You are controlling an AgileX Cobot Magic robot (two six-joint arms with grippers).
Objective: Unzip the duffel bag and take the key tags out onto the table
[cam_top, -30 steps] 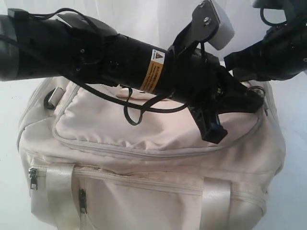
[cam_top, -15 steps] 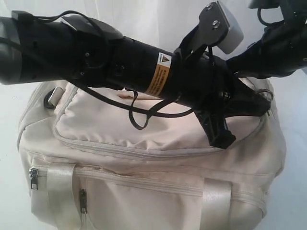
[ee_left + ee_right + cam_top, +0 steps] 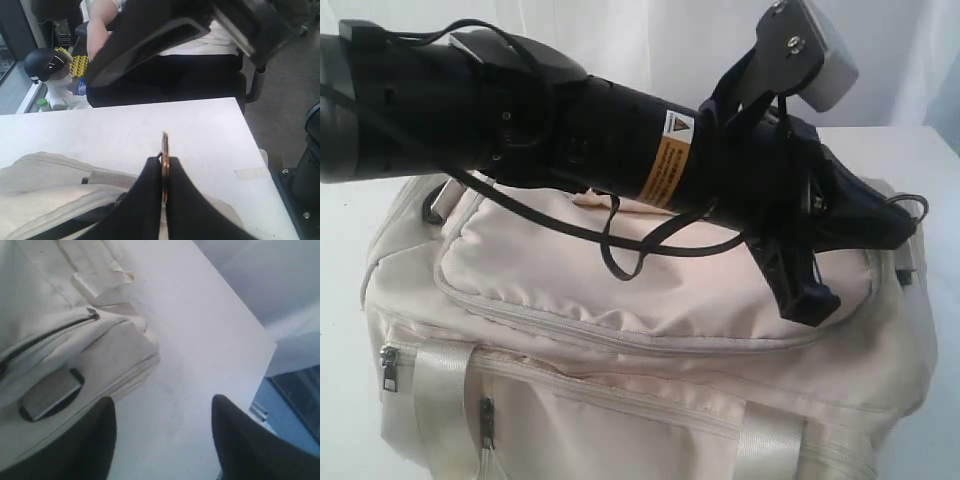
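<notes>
Pinching a thin metal ring at the right end of the soft, slumping duffel bag on the table, the tightly closed left gripper has the firmest hold, I judge, while the right gripper gapes empty.

Only one label turns up for us: an orange-and-white sticker on the black left arm, with a warning triangle sign at its top. The lines of print under the triangle are too small to read.
</notes>
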